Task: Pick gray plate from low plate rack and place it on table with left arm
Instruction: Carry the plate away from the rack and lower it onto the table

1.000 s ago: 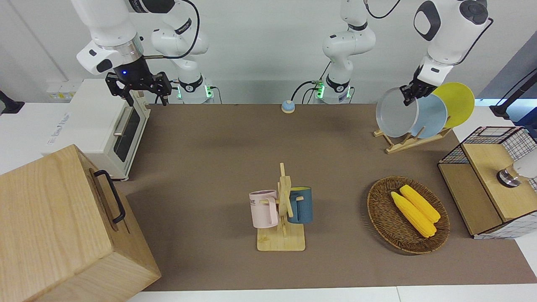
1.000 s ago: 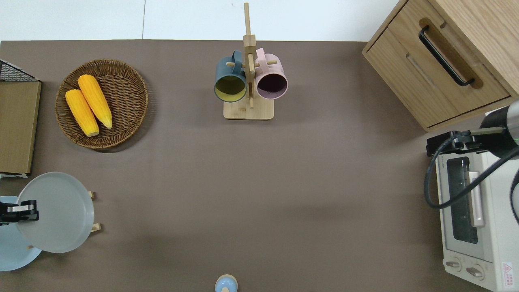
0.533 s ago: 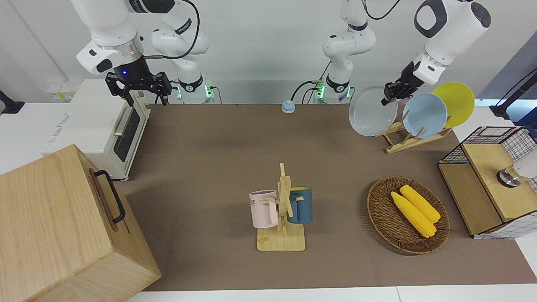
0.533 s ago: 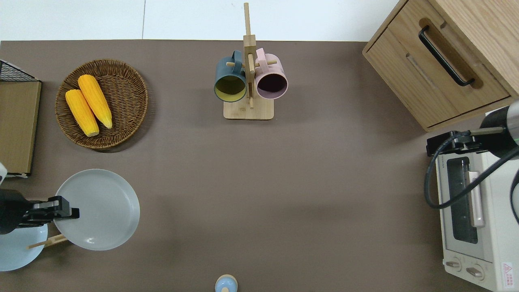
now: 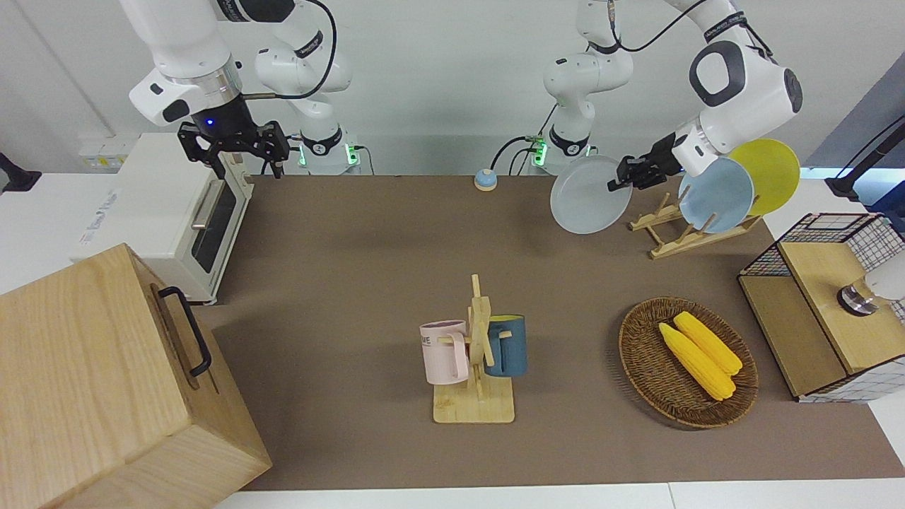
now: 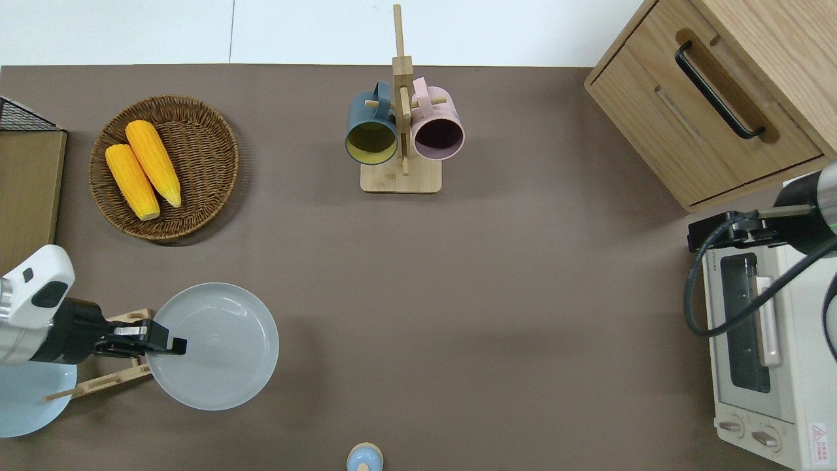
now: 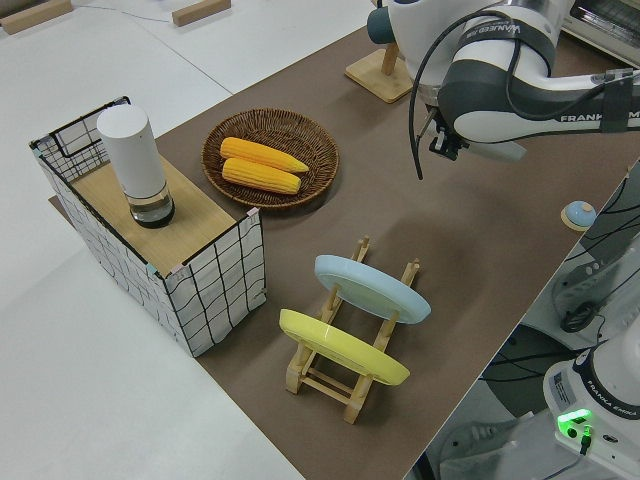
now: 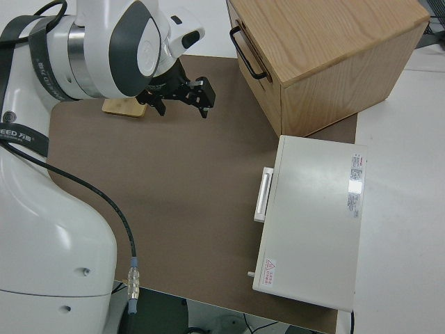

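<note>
Gray plate rim pinched in left tool, airborne over table.

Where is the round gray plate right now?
The round pale gray plate hangs in the left gripper, over bare brown table beside the low wooden plate rack, toward the left arm's end.

Four cameras around one table

Front faces the robots across it; overhead looks straight down. Both share the whole tabletop. Side views, raised at each end, look along it.
</note>
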Controlling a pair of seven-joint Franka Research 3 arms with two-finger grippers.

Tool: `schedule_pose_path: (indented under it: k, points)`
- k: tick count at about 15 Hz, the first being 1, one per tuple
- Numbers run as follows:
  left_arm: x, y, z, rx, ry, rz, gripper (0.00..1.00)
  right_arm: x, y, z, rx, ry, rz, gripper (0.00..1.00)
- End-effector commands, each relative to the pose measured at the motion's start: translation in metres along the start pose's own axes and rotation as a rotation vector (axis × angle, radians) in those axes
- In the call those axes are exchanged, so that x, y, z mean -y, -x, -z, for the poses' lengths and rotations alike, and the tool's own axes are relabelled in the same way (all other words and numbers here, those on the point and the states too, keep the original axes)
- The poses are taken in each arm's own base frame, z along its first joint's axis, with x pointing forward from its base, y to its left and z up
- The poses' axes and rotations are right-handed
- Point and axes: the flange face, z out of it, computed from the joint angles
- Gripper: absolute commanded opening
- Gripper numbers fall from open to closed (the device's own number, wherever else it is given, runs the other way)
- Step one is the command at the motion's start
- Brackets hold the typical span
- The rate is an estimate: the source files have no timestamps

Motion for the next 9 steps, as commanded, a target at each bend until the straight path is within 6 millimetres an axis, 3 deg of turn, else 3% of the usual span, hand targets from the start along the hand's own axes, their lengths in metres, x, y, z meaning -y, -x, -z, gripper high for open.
schedule_pose_path:
  k: [1,9]
  points:
    - [0.016,-0.002,-0.019,0.013,0.057,-0.074,0.0,0.001,0.0,0.003,-0.003,-0.003,-0.002,0.983]
    - [0.044,-0.008,-0.06,0.031,0.067,-0.151,0.0,0.001,0.0,0.003,-0.005,-0.003,-0.002,0.983]
